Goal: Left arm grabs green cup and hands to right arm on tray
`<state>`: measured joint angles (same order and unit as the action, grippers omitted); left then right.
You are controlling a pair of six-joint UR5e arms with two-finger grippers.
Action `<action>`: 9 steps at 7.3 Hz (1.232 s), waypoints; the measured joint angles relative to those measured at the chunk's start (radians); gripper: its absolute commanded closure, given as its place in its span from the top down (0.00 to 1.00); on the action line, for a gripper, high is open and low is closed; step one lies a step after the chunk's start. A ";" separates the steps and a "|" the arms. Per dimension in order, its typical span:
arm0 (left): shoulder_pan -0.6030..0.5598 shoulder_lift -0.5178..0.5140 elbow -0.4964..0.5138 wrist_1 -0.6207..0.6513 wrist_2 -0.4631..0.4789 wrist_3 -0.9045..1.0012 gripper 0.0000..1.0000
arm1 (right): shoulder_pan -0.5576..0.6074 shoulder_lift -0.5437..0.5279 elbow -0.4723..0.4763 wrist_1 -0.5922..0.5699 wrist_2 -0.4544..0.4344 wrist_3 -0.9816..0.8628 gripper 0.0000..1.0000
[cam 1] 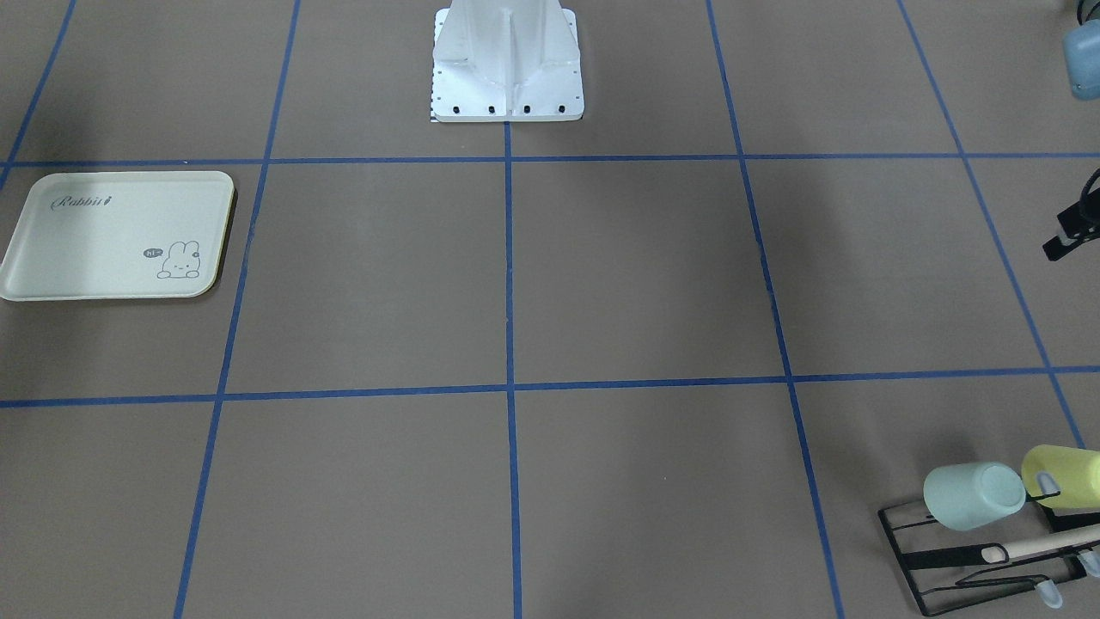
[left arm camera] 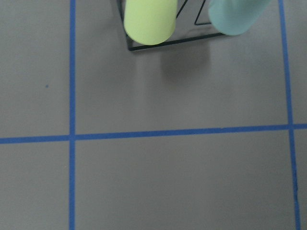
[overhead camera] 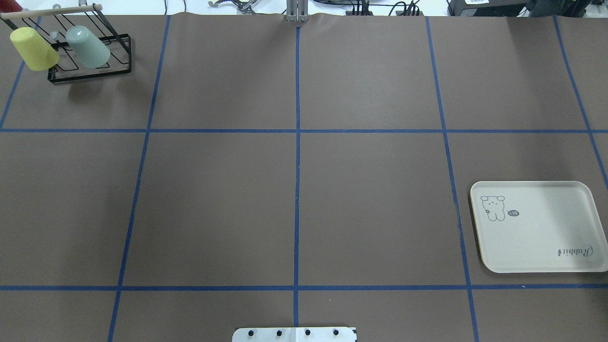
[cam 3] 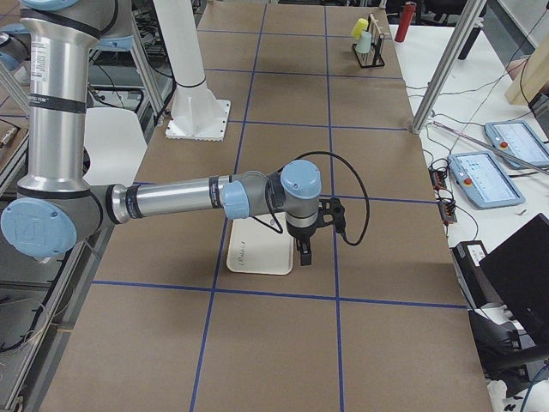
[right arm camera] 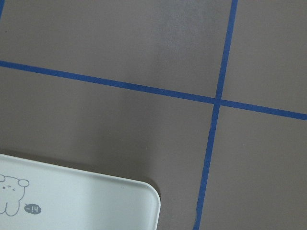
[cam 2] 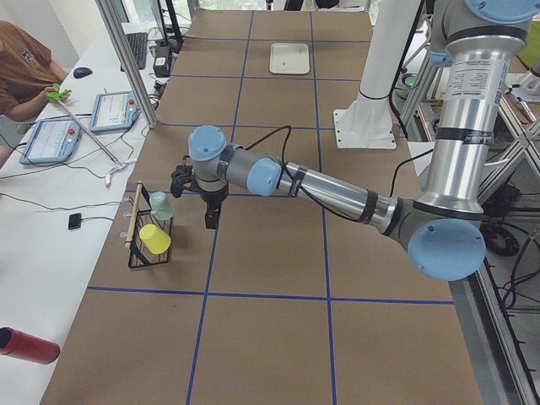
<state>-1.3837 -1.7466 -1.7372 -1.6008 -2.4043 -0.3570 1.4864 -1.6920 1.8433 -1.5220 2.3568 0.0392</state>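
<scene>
The green cup (overhead camera: 88, 46) hangs tilted, mouth down, on a black wire rack (overhead camera: 90, 76) at the table's far left corner, beside a pale yellow cup (overhead camera: 34, 49). It also shows in the front view (cam 1: 971, 497) and at the top edge of the left wrist view (left arm camera: 235, 17). My left gripper (cam 2: 209, 218) hovers a little short of the rack, pointing down; I cannot tell whether it is open. The cream tray (overhead camera: 536, 237) lies bare at the near right. My right gripper (cam 3: 305, 251) hangs by the tray's (cam 3: 257, 253) outer edge; whether it is open is unclear.
A wooden bar (overhead camera: 52, 11) tops the rack. The white robot base (cam 1: 507, 77) stands at the table's near middle edge. Blue tape lines grid the brown table. A person sits with tablets (cam 2: 51, 139) beyond the far side.
</scene>
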 measured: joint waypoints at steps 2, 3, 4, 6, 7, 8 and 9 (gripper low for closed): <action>0.061 -0.191 0.164 -0.007 0.050 -0.059 1.00 | -0.003 0.001 -0.009 0.000 -0.001 0.002 1.00; 0.087 -0.285 0.274 -0.021 0.075 -0.067 1.00 | -0.006 0.002 -0.016 0.001 -0.002 0.001 1.00; 0.111 -0.370 0.386 -0.040 0.087 -0.073 1.00 | -0.008 0.004 -0.019 0.002 -0.002 -0.002 1.00; 0.149 -0.454 0.530 -0.089 0.104 -0.077 0.99 | -0.009 0.004 -0.022 0.002 -0.001 -0.005 1.00; 0.158 -0.465 0.572 -0.125 0.111 -0.077 0.98 | -0.009 0.005 -0.022 0.001 -0.001 -0.006 1.00; 0.162 -0.467 0.593 -0.144 0.123 -0.075 0.98 | -0.009 0.005 -0.022 0.001 0.000 -0.006 1.00; 0.163 -0.470 0.608 -0.153 0.145 -0.073 0.98 | -0.009 0.005 -0.022 0.000 0.000 -0.006 1.00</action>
<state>-1.2206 -2.2167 -1.1289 -1.7534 -2.2595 -0.4302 1.4772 -1.6874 1.8209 -1.5216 2.3568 0.0337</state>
